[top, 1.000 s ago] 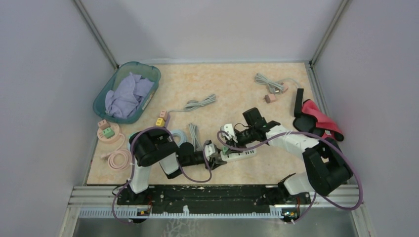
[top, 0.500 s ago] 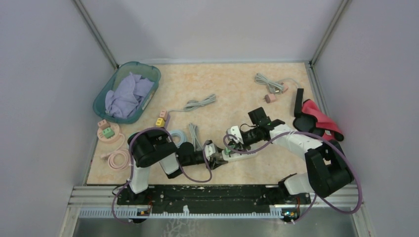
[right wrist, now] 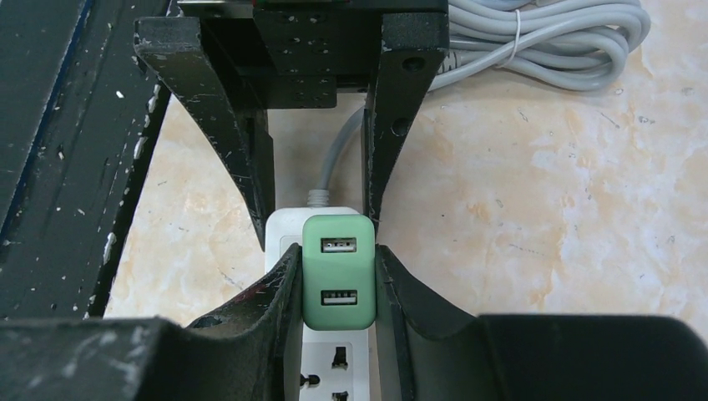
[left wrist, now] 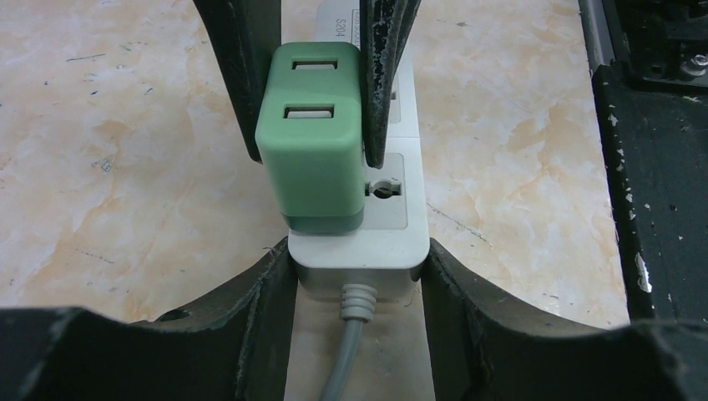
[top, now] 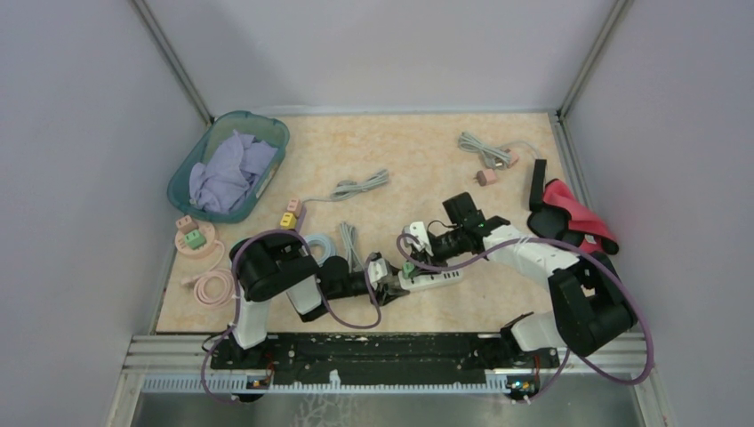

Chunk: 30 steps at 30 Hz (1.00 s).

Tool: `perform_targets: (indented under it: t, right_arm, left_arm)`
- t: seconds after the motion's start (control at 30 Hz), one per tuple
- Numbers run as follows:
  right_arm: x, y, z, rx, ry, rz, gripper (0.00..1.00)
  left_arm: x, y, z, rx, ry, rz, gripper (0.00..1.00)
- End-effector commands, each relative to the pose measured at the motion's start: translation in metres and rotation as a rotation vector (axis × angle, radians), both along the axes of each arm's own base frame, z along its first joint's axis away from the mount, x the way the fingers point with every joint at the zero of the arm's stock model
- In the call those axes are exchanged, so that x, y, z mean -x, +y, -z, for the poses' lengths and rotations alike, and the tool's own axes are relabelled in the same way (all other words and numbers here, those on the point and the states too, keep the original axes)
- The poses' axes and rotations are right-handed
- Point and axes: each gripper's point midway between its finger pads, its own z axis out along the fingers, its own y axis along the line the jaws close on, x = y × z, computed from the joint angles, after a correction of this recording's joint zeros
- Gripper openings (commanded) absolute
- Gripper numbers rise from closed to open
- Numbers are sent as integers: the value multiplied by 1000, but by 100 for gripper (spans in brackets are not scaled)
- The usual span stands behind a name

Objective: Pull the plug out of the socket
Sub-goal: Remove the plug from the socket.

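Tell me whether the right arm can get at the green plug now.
Yes, it seems: the right gripper is shut on the green plug, and the left gripper clamps only the power strip.

A green two-port plug (left wrist: 316,163) stands plugged upright into a white power strip (left wrist: 359,251).

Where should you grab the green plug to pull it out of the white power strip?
Pinch the green plug on its two flat long sides, coming in at a slant from above, as the right gripper does. Its USB face points up, and the sides are parallel. The left gripper pins the power strip at its cable end, so pull straight up.
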Motion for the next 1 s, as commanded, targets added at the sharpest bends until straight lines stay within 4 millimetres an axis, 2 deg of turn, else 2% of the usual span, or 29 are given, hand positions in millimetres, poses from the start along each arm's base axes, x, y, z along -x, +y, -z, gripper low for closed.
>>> perform_targets:
  t: [0.0,0.23,0.63,0.97]
  right_arm:
    - [-13,19,-51,-161,-45,-24,0]
    - [-29,1,-54,-147,-88,36,0]
    - [-20,-9,-65,-185,-76,-8,0]
    - [-15,-7,-62,-212,-71,-25,0]
  left_arm:
    - [0,2,0,7,7,1,0]
    - [1,2,1,8,13,5,0]
    - [2,2,1,10,17,7,0]
    - [3,1,3,10,24,14,0]
